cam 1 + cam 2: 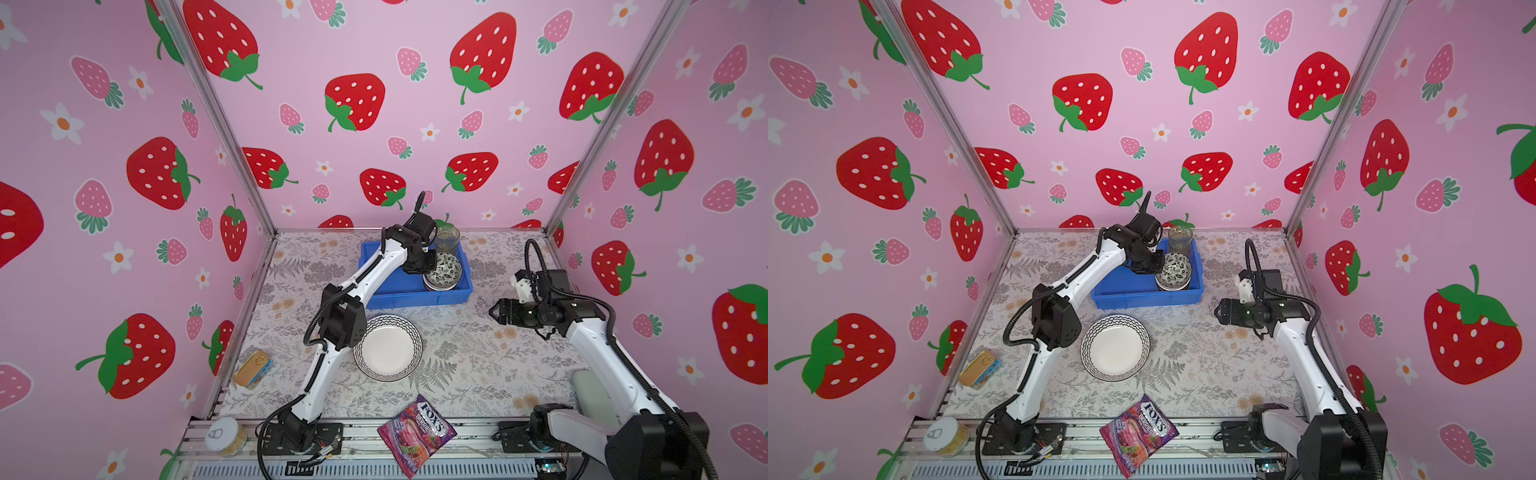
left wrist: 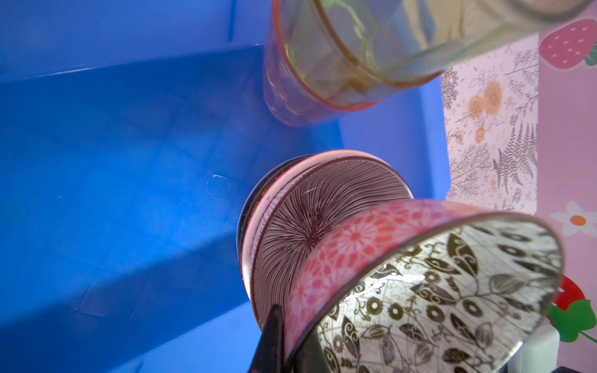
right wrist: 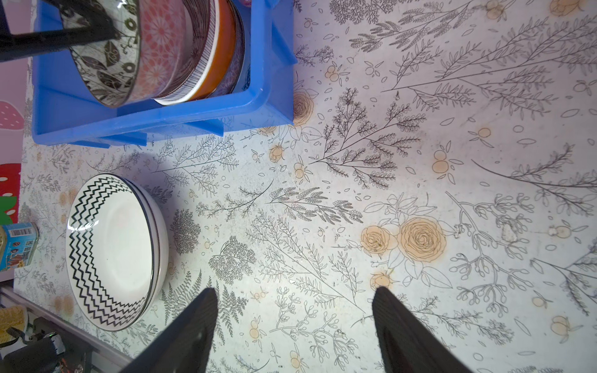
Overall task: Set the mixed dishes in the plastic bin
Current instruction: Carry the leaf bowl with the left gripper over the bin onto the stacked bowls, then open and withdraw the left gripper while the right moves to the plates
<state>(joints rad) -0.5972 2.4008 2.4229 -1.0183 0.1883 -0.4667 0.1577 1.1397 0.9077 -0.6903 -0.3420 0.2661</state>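
Blue plastic bin [image 1: 415,301] at twelve o'clock: left gripper [image 1: 424,269] clamps the pink, leaf-lined ceramic bowl [image 1: 444,270] tilted on the stack of patterned bowls [image 3: 206,55] in its four o'clock corner, right gripper [image 3: 294,323] spread empty, and a crooked release could send it sliding off.

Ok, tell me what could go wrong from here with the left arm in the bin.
1. The left gripper pinches the leaf-patterned bowl by its rim atop a tall bowl stack; letting go off-centre might tip it.
2. The nested glasses stand close beside it in the blue bin; pulling back could knock them over.
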